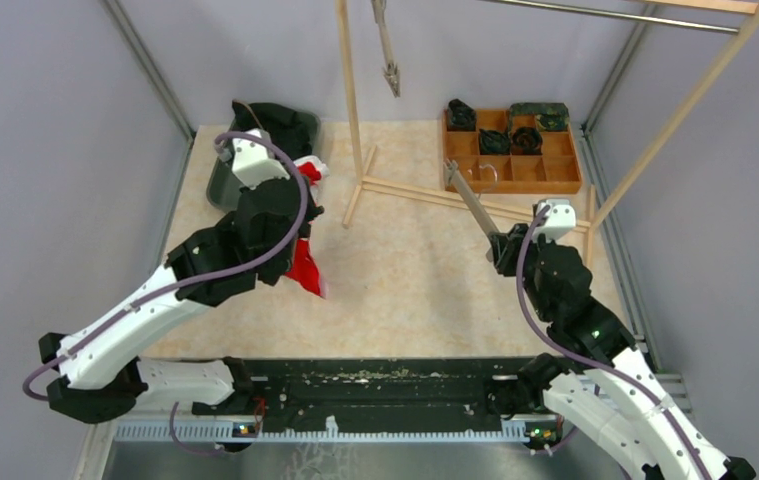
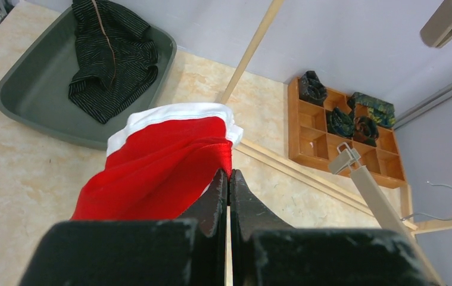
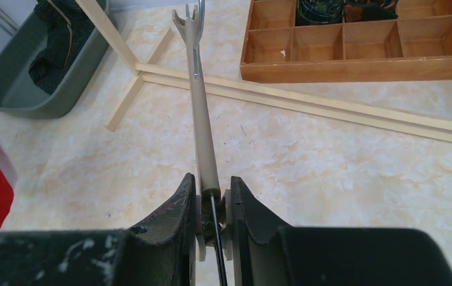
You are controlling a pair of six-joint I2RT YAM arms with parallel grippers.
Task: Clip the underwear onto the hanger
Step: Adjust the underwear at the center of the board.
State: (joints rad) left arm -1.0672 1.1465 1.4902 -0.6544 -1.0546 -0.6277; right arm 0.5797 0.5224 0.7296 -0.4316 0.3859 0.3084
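the black rail [image 1: 385,395] carrying both arm bases lies closest, along the near edge of the table [image 1: 405,300], whose top is pale marbled beige. plain grey walls [image 1: 55,150] close the space on the left, back and right, with metal framing in the corners.

at the far left a grey tray [image 2: 27,89] sits in the back corner, a dark striped garment [image 2: 113,59] lying in it. just in front of it the left gripper [image 2: 229,176] has its jaws pressed together on the red underwear [image 2: 158,167], pinching the cloth near the white waistband; the garment hangs from the grip above the table, left of centre. whether its lower corner touches the surface cannot be told.

a broad stretch of table top shows between the underwear and the hanger [image 3: 202,131]. behind it stands a wooden rack [image 1: 348,90], its base bars running across the table, and a second clip [image 1: 388,60] dangles beside the left upright.

on the right, the right gripper [image 3: 211,185] clamps one end of the beige hanger, which slants away toward the rack base, its clip at the far end. beyond it a wooden compartment box [image 1: 555,170] holds dark rolled garments [image 1: 495,140] near the back right corner, close to the rack's slanted right post and the wall.
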